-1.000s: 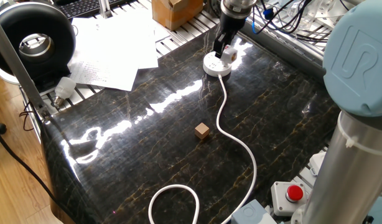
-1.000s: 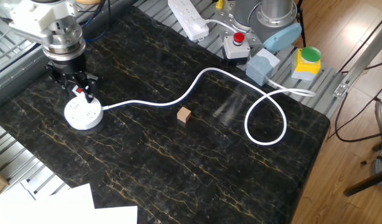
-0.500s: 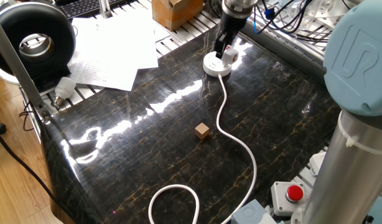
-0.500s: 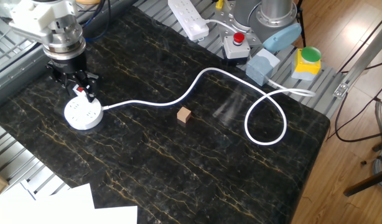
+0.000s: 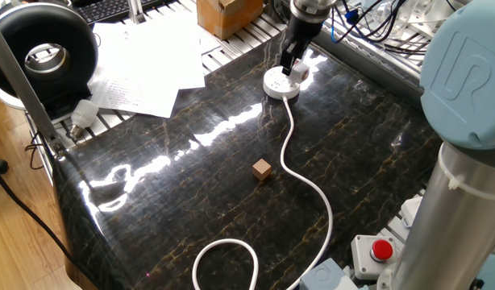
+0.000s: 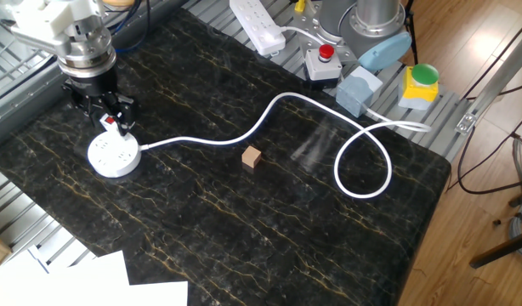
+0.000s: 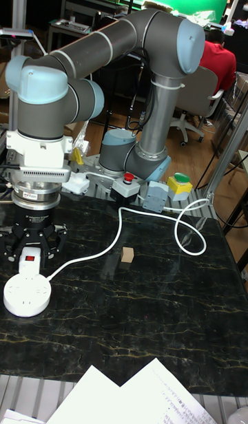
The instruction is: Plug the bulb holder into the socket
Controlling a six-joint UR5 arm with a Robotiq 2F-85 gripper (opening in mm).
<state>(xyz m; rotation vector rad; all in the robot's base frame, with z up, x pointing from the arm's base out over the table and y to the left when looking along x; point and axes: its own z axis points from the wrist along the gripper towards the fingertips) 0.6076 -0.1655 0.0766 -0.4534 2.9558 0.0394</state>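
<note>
The socket [image 5: 280, 84] [image 6: 115, 155] [image 7: 26, 295] is a round white puck lying flat on the dark marble table, and its long white cord [image 6: 269, 115] snakes away across the top. My gripper [image 5: 293, 64] [image 6: 109, 121] [image 7: 29, 257] hangs just above and behind the puck. It is shut on the bulb holder [image 5: 298, 72] [image 6: 110, 123] [image 7: 29, 260], a small white block with a red patch. In the tall fixed view the block meets the socket's top with no gap showing.
A brown wooden cube [image 5: 262, 168] [image 6: 252, 156] sits mid-table beside the cord. A white power strip [image 6: 257, 24], a red button box [image 6: 322, 61] and a yellow-green button box [image 6: 421, 81] line one edge. Papers [image 5: 143, 64] and a light bulb [image 5: 84, 114] lie off the other side.
The gripper with the bulb holder has shifted slightly sideways. Nothing else moved.
</note>
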